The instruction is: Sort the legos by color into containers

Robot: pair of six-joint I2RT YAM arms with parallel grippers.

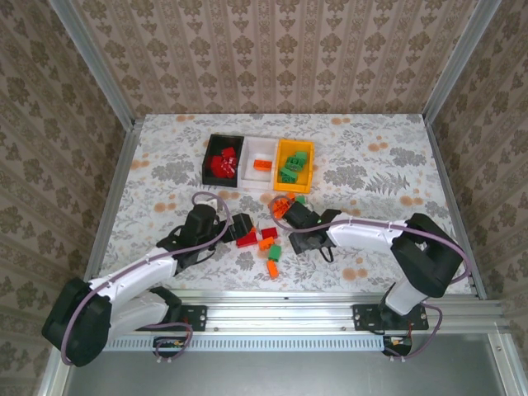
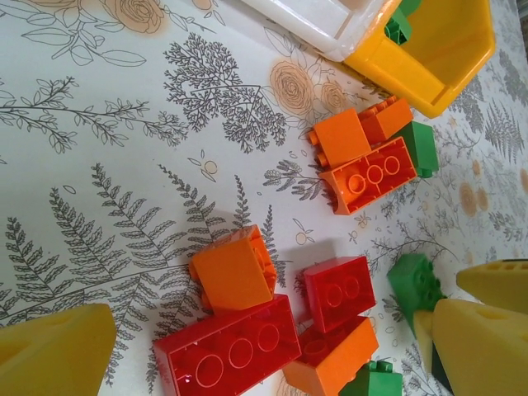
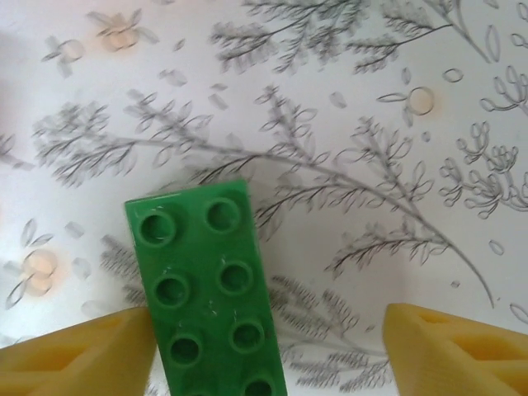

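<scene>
The three containers are sitting in a row in the upper middle of the top view. The black bin [image 1: 208,165] on the left is holding red bricks. The white bin [image 1: 260,148] in the middle is holding one orange brick, and the yellow bin [image 1: 285,148] on the right is holding green ones. Below them, around the centre of the frame, loose legos [image 1: 266,246] in red, orange and green are lying on the flowered surface [image 1: 371,173], with both arms reaching in toward them from the bottom corners.

The left pincer [image 2: 264,346] is standing wide open and gripping nothing. One of its yellow fingers [image 2: 54,355] is showing in the lower left of the left wrist view, and the other is at the lower right. Between them a long red brick [image 2: 227,351] is lying at the bottom centre, touching an orange block [image 2: 235,272] above it. A small red brick [image 2: 338,289] is just to the right, and an orange piece [image 2: 330,359] is below that. A green piece [image 2: 412,280] is lying beside the right-hand finger. An orange cluster [image 2: 363,157] is lying higher up, near the yellow bin's corner.

The right pincer [image 3: 268,351] is also standing open. A long green brick [image 3: 210,293], studs up, is sitting in the lower left of the right wrist view. It is touching the finger [image 3: 82,355] on that side, while the opposite finger is standing well apart from it, so the brick is not being clamped.
</scene>
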